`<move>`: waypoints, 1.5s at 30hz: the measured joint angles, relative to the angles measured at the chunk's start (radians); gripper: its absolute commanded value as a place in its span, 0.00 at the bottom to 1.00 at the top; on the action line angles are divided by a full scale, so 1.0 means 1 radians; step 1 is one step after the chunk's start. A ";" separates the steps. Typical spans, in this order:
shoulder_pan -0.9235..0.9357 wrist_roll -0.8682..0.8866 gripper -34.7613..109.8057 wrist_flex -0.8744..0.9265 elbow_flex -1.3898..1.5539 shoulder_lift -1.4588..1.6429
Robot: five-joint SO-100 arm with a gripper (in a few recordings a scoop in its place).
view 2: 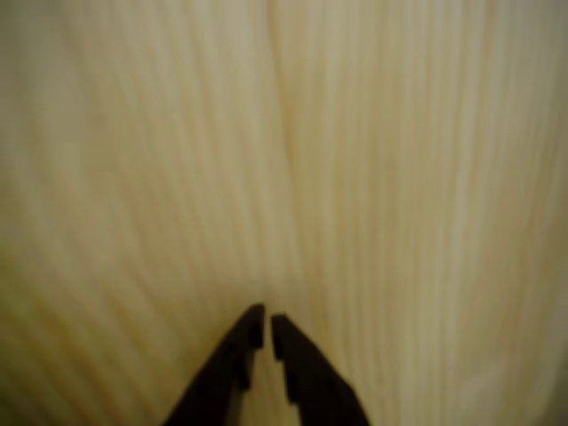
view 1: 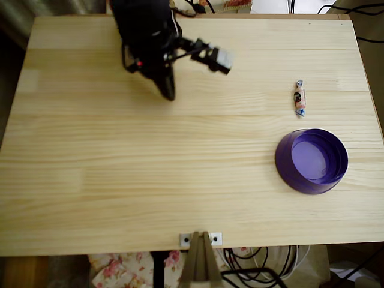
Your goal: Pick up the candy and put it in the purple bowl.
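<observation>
Jaws nearly together, gripping nothing, over bare surface. In the overhead view the candy lies well to their right, long axis running up-down the picture. It sits near the purple bowl, on its upper side.

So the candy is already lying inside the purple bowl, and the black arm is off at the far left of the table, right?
Not quite. In the overhead view the candy lies on the bare table, just above the purple bowl and apart from it; the bowl holds nothing. Nor is the black arm at the far left: it is at the top, a little left of centre.
</observation>
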 measured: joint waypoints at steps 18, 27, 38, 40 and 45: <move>0.215 0.137 0.25 -0.123 0.000 0.018; 0.296 0.319 0.24 -0.137 0.000 0.018; 0.285 0.951 0.27 -0.196 -0.023 0.018; 0.259 1.002 0.26 -0.196 -0.049 0.018; 0.196 1.097 0.24 -0.169 -0.118 0.018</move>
